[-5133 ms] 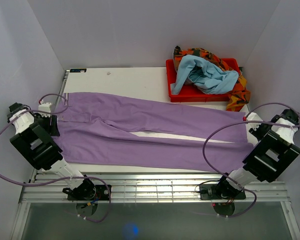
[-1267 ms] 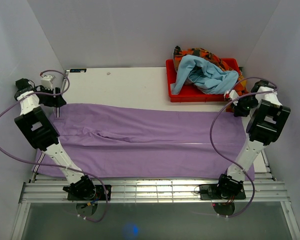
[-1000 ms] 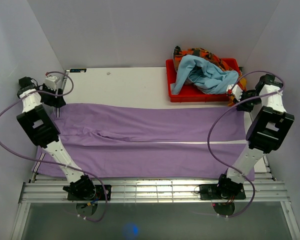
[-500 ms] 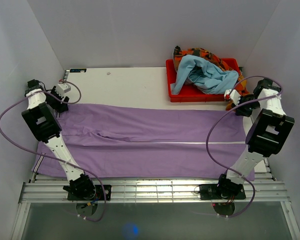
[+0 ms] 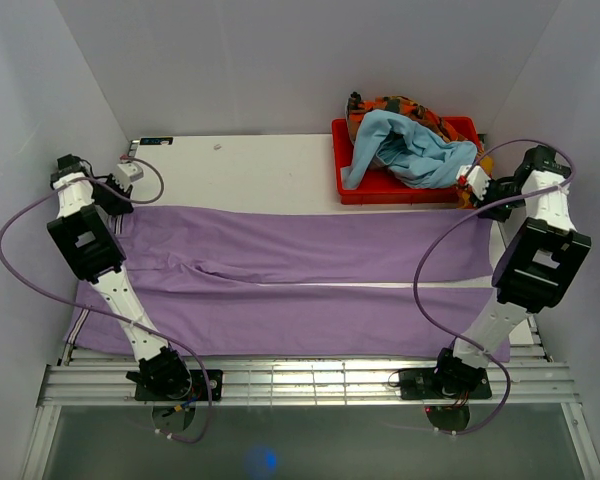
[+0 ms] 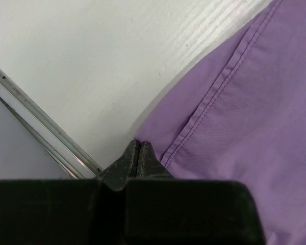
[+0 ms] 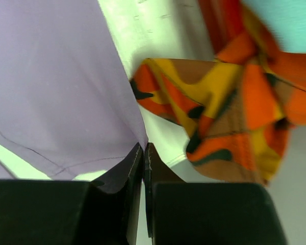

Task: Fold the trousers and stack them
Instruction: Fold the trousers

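Note:
The lilac trousers (image 5: 300, 270) lie spread out across the table, from the left edge to the right edge. My left gripper (image 5: 120, 203) is at their far left corner. In the left wrist view its jaws (image 6: 137, 144) are pressed together, with the stitched corner of the trousers (image 6: 245, 112) running into the tips. My right gripper (image 5: 483, 200) is at the far right corner. Seen from the right wrist, it (image 7: 144, 147) is shut on the hem edge of the trousers (image 7: 56, 76), which rises into the tips.
A red bin (image 5: 337, 150) at the back right holds a light blue garment (image 5: 410, 150) and an orange patterned cloth (image 7: 229, 102) that hangs over its side close to my right gripper. The table's metal edge rail (image 6: 41, 138) runs just left of my left gripper.
My left gripper was open at the far left corner half a second ago and has now shut there. The right gripper stays shut and has shifted slightly. The trousers lie as before.

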`<action>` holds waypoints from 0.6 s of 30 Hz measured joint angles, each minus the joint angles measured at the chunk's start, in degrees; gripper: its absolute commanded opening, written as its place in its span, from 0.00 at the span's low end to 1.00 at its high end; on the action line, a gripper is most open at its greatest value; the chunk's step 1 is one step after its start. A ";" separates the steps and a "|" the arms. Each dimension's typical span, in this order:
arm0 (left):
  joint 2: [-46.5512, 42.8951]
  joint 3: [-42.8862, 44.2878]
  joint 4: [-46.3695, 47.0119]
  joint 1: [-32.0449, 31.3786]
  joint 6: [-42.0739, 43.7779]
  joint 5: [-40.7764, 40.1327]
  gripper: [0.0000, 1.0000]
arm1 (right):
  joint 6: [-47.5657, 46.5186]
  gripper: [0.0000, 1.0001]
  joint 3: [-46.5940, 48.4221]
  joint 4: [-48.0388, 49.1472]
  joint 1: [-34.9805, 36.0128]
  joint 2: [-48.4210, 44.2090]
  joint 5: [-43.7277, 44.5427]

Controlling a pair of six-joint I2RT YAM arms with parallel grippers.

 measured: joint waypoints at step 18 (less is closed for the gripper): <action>-38.29 -27.98 12.90 11.06 -6.62 14.84 0.00 | -4.81 0.08 -2.62 -3.91 -9.55 -19.23 -9.16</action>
